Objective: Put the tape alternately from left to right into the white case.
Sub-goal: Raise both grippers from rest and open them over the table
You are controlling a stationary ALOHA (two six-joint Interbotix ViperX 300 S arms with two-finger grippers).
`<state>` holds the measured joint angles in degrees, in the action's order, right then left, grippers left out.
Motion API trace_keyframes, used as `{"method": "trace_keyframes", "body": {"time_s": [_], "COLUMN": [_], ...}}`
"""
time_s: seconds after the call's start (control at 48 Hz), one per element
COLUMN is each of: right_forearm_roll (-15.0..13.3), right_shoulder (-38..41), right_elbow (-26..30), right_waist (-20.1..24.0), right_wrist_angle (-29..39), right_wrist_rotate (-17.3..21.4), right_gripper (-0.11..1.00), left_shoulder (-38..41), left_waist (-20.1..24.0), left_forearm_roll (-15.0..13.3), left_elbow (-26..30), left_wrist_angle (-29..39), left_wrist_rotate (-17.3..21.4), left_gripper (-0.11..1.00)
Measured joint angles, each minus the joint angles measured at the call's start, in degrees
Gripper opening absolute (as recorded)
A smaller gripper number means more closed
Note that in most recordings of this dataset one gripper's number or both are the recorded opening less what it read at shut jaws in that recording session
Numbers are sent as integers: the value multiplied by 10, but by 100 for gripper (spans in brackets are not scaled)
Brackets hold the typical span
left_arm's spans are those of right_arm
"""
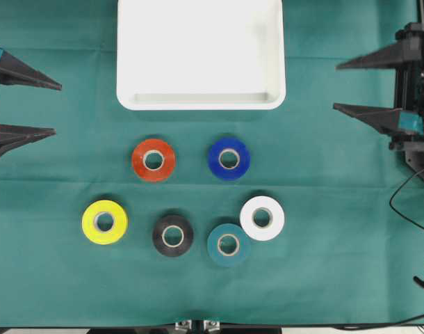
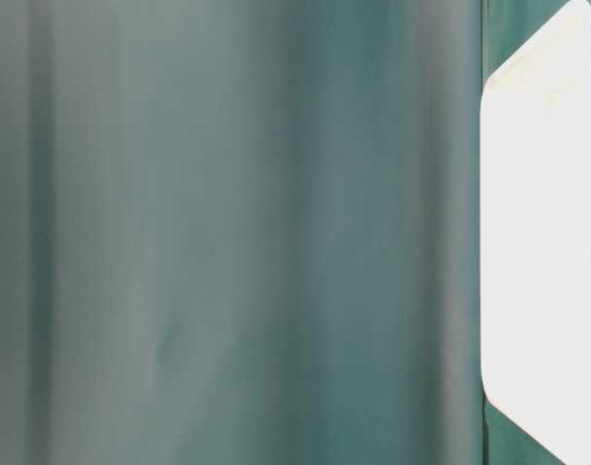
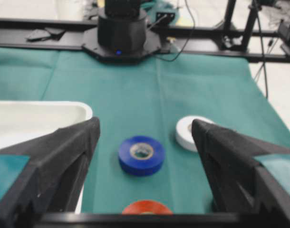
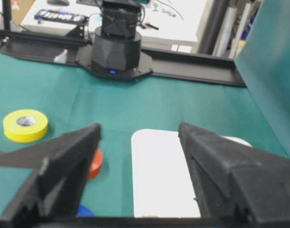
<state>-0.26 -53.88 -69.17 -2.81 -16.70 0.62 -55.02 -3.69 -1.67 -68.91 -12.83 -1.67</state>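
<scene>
Across a smooth green cloth [image 1: 52, 278], the white case [image 1: 201, 101], a glossy shallow tray with rounded corners, sits at the far edge with nothing inside. Both black wedge-fingered grippers hang at the sides, left gripper [image 1: 58, 108] and right gripper [image 1: 335, 86], jaws spread, grasping nothing. Nearer lie six round tape rolls with pale cores: red-orange [image 1: 153, 160], blue [image 1: 229, 158], yellow [image 1: 104, 222], black [image 1: 173, 236], teal [image 1: 229, 244], white [image 1: 262, 218].
</scene>
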Motion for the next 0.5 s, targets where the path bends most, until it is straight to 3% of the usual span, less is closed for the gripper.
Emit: {"method": "trace_keyframes", "body": {"time_s": [0.5], "right_forearm_roll": [1], "right_shoulder": [77], "right_elbow": [30], "right_waist": [0], "right_wrist_angle": [39], "right_wrist_rotate": [34], "right_gripper": [81], "left_shoulder": [59], "left_waist": [0], "left_forearm_roll": [-1], "left_elbow": [16], "left_wrist_angle": [68], "left_wrist_rotate": [-1], "left_gripper": [40]}}
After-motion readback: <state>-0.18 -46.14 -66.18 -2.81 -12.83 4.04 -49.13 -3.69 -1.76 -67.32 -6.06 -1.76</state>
